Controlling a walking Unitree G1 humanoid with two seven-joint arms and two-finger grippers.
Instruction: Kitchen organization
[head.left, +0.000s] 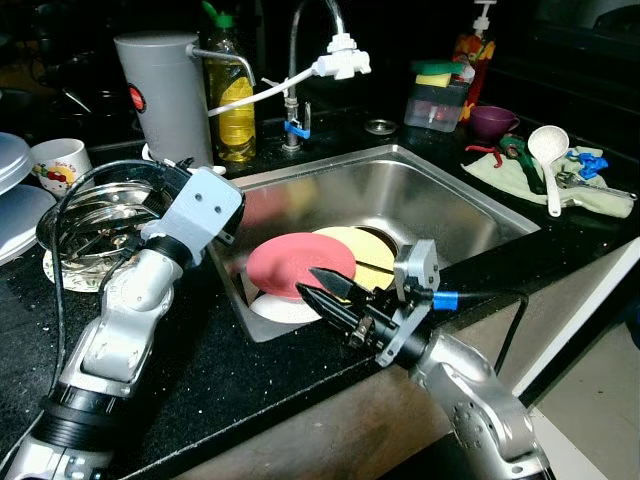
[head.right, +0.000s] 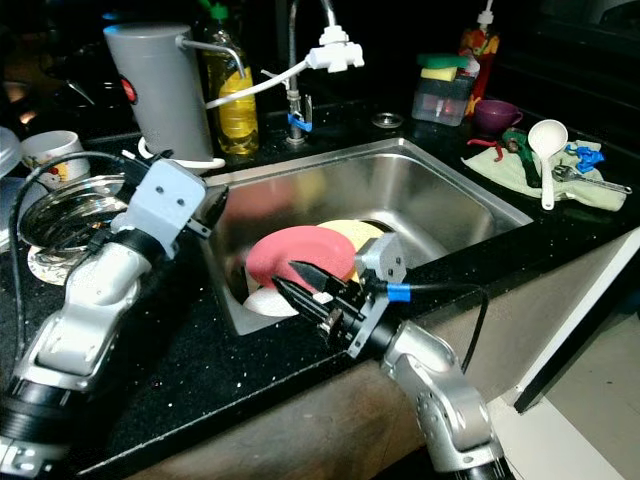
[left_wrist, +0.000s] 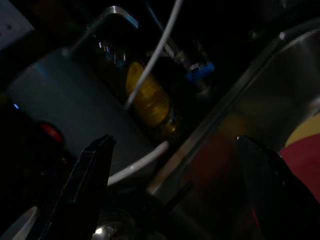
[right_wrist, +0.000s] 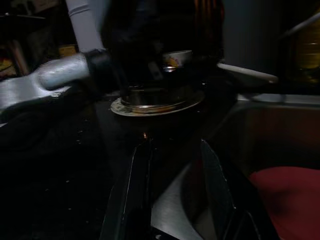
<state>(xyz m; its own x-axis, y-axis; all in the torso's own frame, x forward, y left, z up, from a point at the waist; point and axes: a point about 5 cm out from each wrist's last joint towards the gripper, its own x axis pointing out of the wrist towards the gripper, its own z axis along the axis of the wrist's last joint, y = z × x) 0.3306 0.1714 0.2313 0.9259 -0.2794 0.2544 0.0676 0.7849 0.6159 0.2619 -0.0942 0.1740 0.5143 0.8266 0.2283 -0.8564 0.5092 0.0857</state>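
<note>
Leaning at frame centre in the sink (head.left: 470, 205), the red plate (head.left: 298, 264) looks rigid, slippery, breakable; grip its raised rim. Right gripper (head.left: 330, 292) and left gripper (left_wrist: 175, 195) both parted, empty.

The red plate (head.left: 298, 262) covers part of the yellow plate (head.left: 365, 252) and most of the white plate (head.left: 285, 305) in the sink. At the counter's left edge, stacked plates (head.left: 15, 190) are cut off. The left gripper is hidden behind its own wrist.

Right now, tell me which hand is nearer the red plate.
Right. The right hand hovers at the red plate's near edge; the left hand sits back at the sink's left rim.
</note>
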